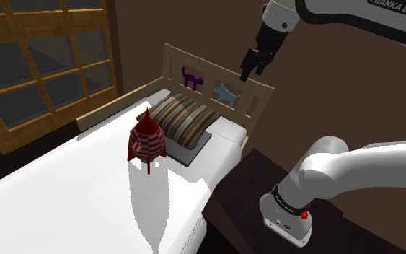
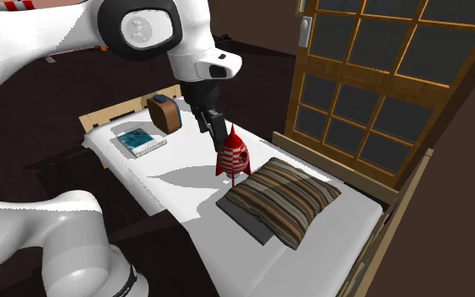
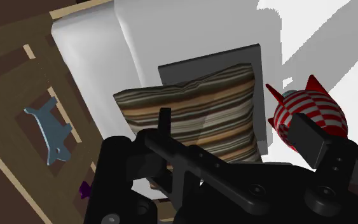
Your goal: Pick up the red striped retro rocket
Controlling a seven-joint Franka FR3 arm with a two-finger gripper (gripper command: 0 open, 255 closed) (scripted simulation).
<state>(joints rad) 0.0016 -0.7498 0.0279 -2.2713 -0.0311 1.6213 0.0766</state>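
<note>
Shoulder view: I see the jaws hanging high over the pillow, well apart from the rocket (image 1: 146, 138)
Rocket: it stands upright on its fins on the white bed (image 1: 71, 202), just beside the striped pillow (image 1: 183, 119), on the side away from the headboard
Jaws: released; in the wrist view the fingers (image 3: 308, 141) stand apart with nothing clasped, and the rocket sits out beyond one finger rather than between the two
Step in hand: the approach, as I judge it; nothing is gripped yet
Line-up: I want to carry the hand along the bed, away from the headboard, until the red-and-white body is centred between the fingers, and only then come down
Descent: straight from above, over the nose, so that neither finger brushes the rocket on the way
Grip: the body bulges in the middle and narrows to the nose, so I would close across the striped belly, with the wrist turned so the fingers drop between the fins
Risk: a tall toy on bedding probably tips at a light nudge, and the pillow lies close on one side, so the finger on that side needs room
Elsewhere: the book (image 2: 138, 139) at the far end of the bed lies well apart and should not matter
</note>
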